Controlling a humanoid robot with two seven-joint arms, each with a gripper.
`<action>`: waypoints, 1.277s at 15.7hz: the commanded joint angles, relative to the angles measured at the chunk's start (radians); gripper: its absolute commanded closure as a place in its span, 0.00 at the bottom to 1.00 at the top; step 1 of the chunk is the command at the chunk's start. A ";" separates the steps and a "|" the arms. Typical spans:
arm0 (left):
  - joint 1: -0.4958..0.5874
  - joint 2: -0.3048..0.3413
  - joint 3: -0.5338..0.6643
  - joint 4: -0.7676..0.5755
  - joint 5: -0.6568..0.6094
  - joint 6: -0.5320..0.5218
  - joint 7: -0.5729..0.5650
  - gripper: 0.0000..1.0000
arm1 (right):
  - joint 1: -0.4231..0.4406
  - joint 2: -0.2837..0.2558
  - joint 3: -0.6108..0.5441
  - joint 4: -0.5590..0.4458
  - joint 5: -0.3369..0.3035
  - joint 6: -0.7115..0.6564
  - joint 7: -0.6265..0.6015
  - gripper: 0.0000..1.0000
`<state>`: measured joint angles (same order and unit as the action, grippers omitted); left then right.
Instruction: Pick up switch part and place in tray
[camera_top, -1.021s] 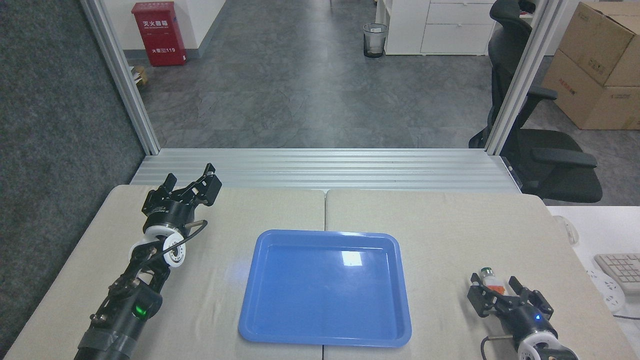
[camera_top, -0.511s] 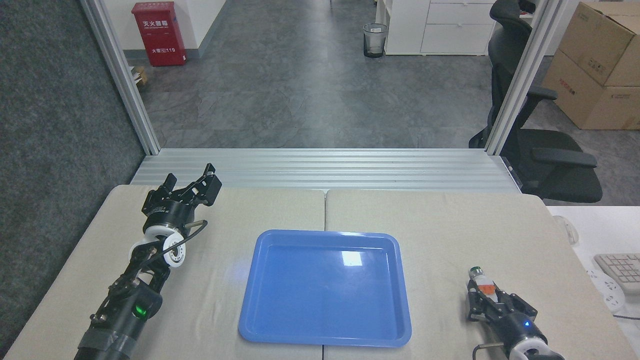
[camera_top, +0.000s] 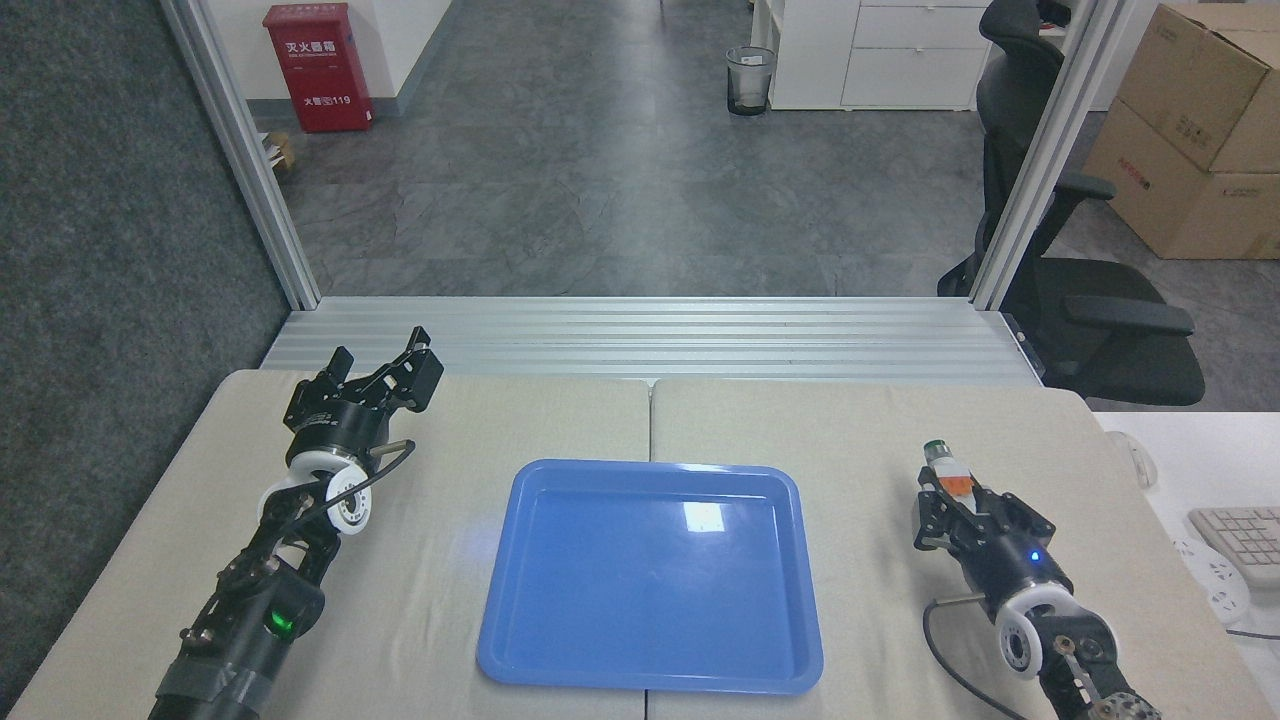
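Carry step: right gripper (camera_top: 952, 492) pinching switch part (camera_top: 947, 468), raised right of tray (camera_top: 520, 640). Left gripper (camera_top: 385, 372) spread, idle. Next, probably: leftward over tray, then release.

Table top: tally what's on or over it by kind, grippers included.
Blue tray: 1
Switch part, gripped by the right gripper: 1
Grippers: 2, left gripper open, right gripper shut
Total: 4
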<state>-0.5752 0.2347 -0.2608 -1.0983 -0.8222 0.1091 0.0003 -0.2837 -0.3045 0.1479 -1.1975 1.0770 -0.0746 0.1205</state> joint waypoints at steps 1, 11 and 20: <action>0.000 0.000 0.000 -0.002 0.000 0.000 0.000 0.00 | -0.175 0.184 0.286 -0.159 0.119 0.025 0.048 1.00; 0.000 0.000 0.000 0.000 0.000 0.000 0.000 0.00 | 0.041 0.340 0.463 0.048 0.322 0.064 0.102 1.00; 0.000 0.000 0.000 0.000 0.000 0.000 0.000 0.00 | -0.006 0.389 0.333 0.044 0.301 0.064 0.059 0.01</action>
<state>-0.5753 0.2347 -0.2608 -1.0986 -0.8222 0.1094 0.0004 -0.2518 0.0187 0.5394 -1.1840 1.3818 -0.0074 0.2037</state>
